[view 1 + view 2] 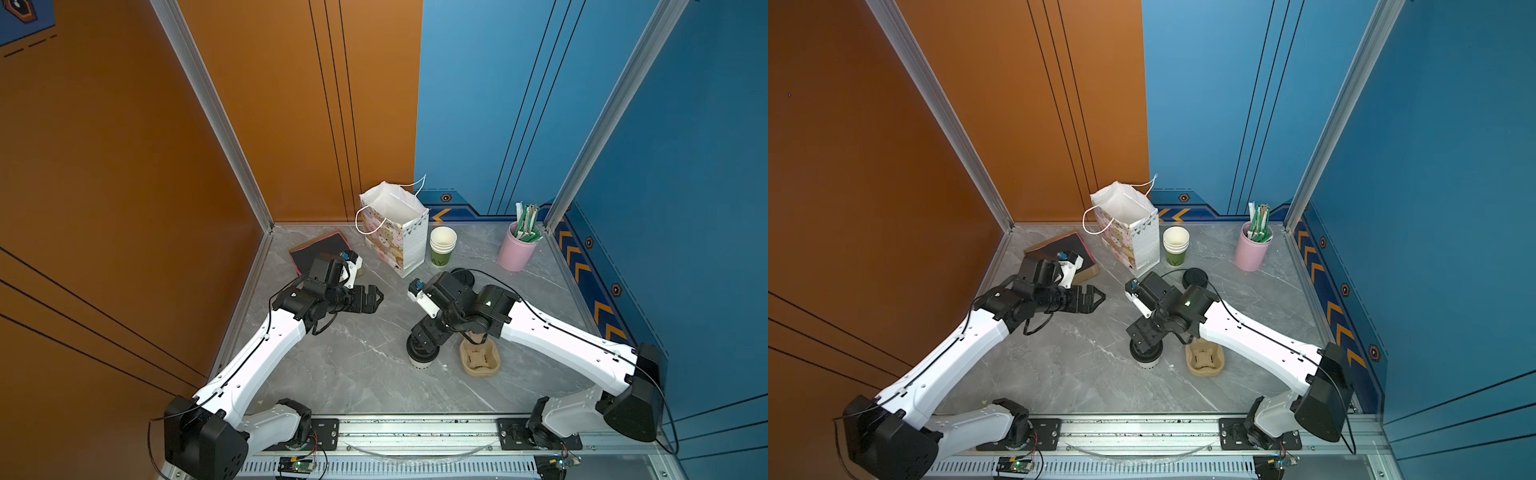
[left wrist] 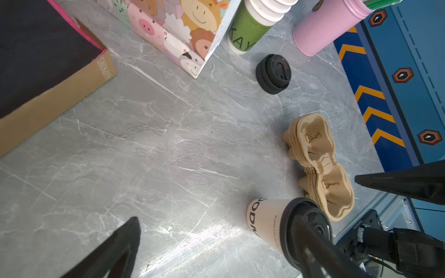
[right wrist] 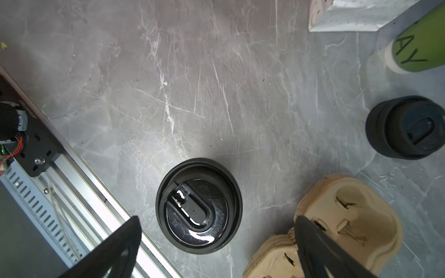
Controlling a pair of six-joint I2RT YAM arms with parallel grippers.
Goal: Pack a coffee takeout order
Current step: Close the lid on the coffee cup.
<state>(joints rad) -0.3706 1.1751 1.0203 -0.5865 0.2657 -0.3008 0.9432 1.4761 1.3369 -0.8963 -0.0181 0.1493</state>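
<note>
Hovering above the lidded paper cup (image 3: 198, 205), right tool (image 3: 216, 220) with jaws spread wide (nothing gripped), cup upright on the grey bench (image 3: 216, 96) beside the pulp cup carrier (image 3: 349, 216), left tool (image 1: 372, 298) likewise apart, empty, near the napkin box (image 2: 55, 96)

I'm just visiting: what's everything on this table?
lidded cup: one, whitish, black lid, front
gift bag: one, cartoon animals, open, at the back
lidless cups: one stack, white over green, beside gift bag
spare lids: one stack, black, beside lidless cups
holder: one, pink, back right, holding wrapped straws
napkin box: one, cardboard, black napkins on top, back left
cup carriers: one stack, tan, beside lidded cup
table: one, grey marble
left gripper: one, black, open, empty
right gripper: one, black, open, above lidded cup
</note>
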